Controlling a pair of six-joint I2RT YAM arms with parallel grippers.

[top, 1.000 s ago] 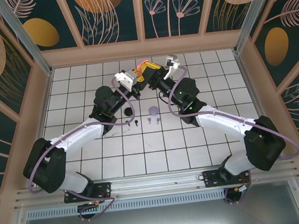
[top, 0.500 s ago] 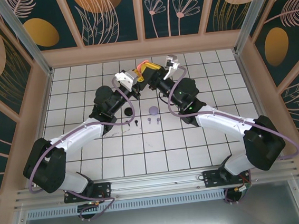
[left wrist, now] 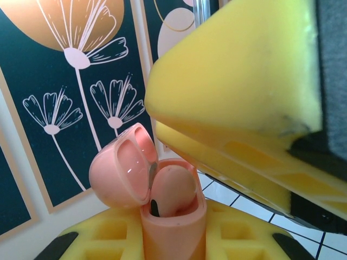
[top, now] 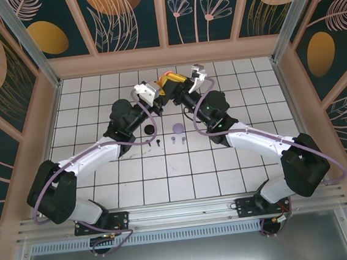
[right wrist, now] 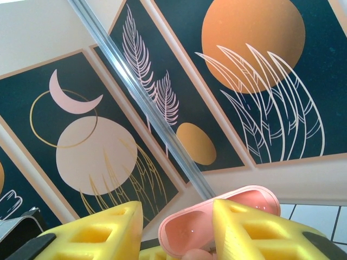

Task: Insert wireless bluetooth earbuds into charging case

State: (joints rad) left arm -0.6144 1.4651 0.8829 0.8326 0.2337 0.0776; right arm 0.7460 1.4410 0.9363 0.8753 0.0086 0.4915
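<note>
**At the far centre of the table: open coral case held upright, right jaws open beside its lid**

Nearest the arm bases, in the middle of the overhead frame, loose earbuds lie on the white tiled table. Two black earbuds and two lilac earbuds form a short row. Just beyond them sit a black case and a lilac case, well apart from both grippers.

Farther back, at upper centre, the two arms meet tip to tip. The left gripper is clenched on the coral-pink case and holds it upright. In the left wrist view the case rises from bottom centre between the yellow pads, its long axis vertical. Its lid is swung open and leans toward the left of the frame. A coral earbud sits in the mouth with its rounded head showing. Whether its partner is seated beside it cannot be told. One yellow finger of the right gripper looms at upper right, above and to the right of the mouth and apart from it.

In the right wrist view, at bottom centre, the right jaws stand apart with the pink lid beyond them. A gap shows on the left side, and the lid runs on behind the right finger. Contact there cannot be told.

The next move likely turns on this relation: the lid lies beyond the right fingertips, so the right arm is the nearer one. It must either draw clear or swing the lid over toward the case body.
</note>
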